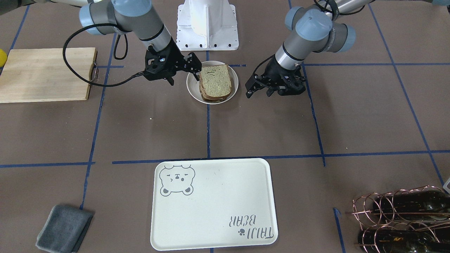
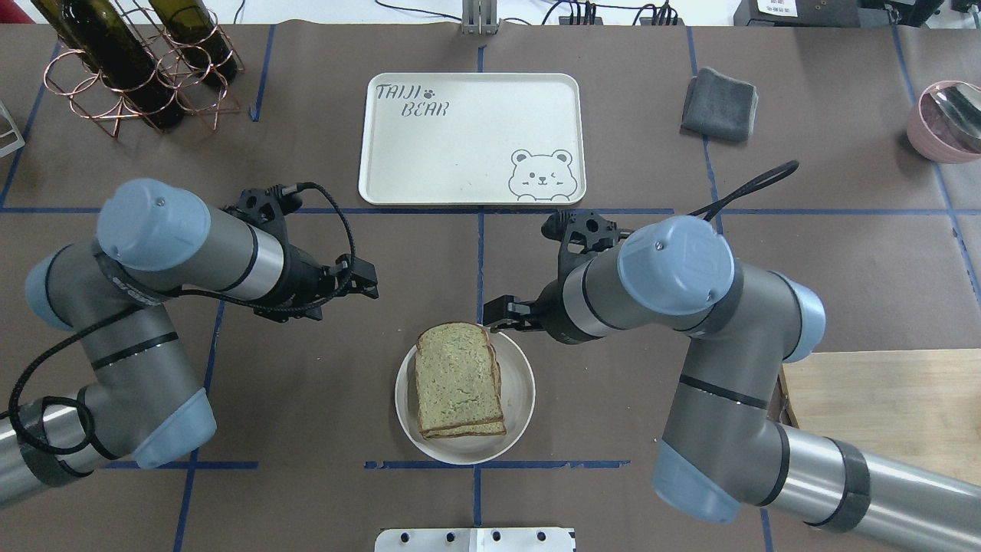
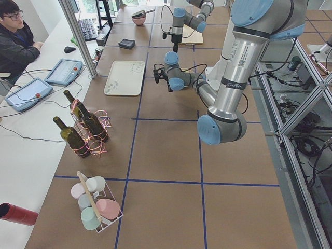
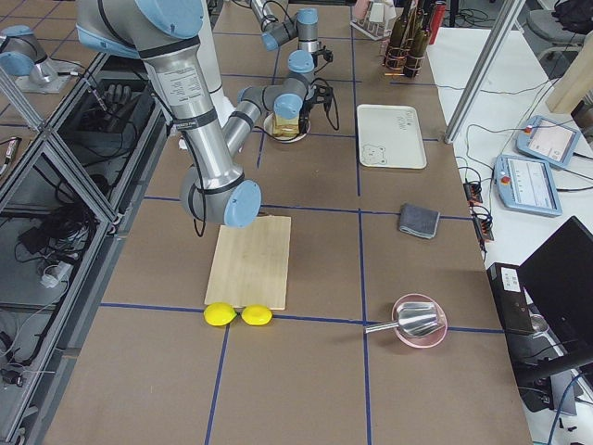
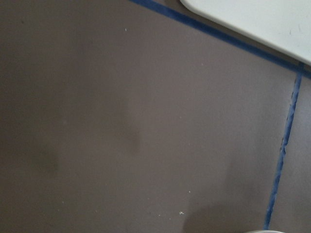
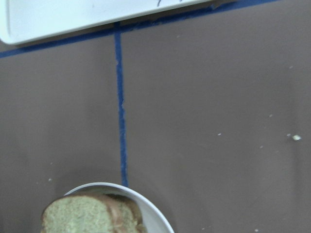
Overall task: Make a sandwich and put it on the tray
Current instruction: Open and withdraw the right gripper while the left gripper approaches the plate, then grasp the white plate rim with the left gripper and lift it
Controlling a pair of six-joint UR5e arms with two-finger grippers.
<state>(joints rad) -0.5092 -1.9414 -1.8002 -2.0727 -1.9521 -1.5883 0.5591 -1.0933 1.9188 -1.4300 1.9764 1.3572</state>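
Observation:
The sandwich [image 1: 215, 82], two stacked slices of greenish-tan bread with brown crust, lies on a small round white plate [image 1: 191, 90] near the robot's base. No egg shows between the slices. It also shows in the overhead view [image 2: 456, 379] and at the bottom of the right wrist view [image 6: 87, 213]. My right gripper [image 1: 185, 79] is open, high over the plate's edge, at the sandwich's corner [image 2: 490, 314]. My left gripper [image 1: 257, 94] is open and empty, over bare table on the plate's other side [image 2: 373, 280]. The cream tray [image 1: 218, 196] with the bear drawing is empty [image 2: 475, 138].
A wooden cutting board [image 1: 45, 73] lies on the right arm's side, with two lemons [image 4: 238, 315] past its end. A grey cloth [image 1: 65, 228] lies beside the tray. A copper wire rack with wine bottles [image 1: 404, 218] stands at the far left corner. A pink bowl [image 2: 946, 119] sits far right.

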